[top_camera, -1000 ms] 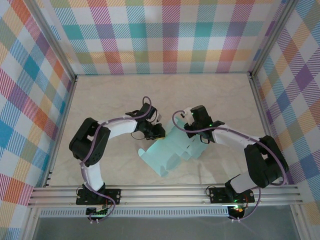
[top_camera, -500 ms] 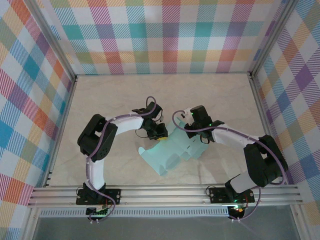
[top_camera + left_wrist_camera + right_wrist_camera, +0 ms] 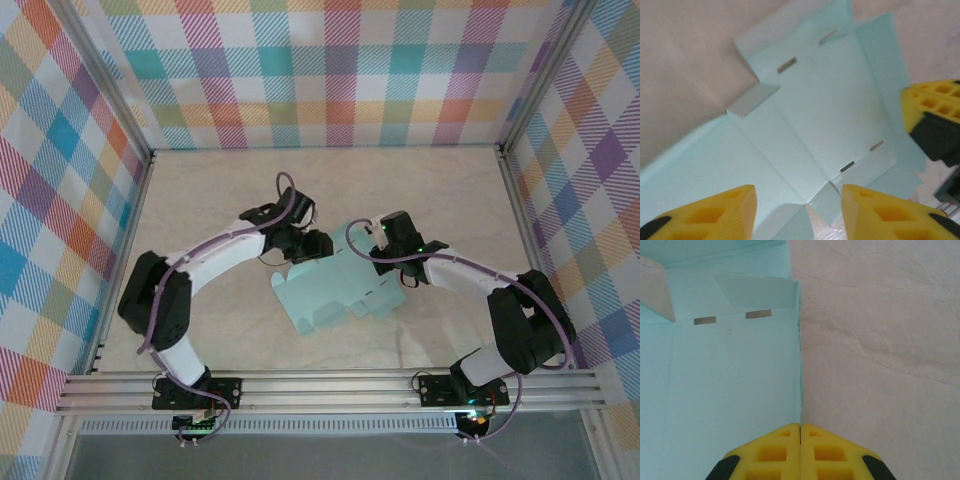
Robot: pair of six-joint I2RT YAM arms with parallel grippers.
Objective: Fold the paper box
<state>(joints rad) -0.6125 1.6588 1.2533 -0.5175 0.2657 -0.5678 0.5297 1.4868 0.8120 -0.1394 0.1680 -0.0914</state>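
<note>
The table (image 3: 880, 340) carries the paper box (image 3: 330, 290), an unfolded sheet lying between both tools. Its long axis slants from the left gripper's (image 3: 800, 210) near side out toward the right gripper (image 3: 800, 440). The right one, closed, seems to pinch the sheet's edge as an anchor. The left hangs parted and empty just above it.

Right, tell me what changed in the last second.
The left gripper opened, let go of the paper box and drew slightly away toward the far side. The sheet's lifted part dropped flatter. The right gripper stayed shut on its edge.
</note>
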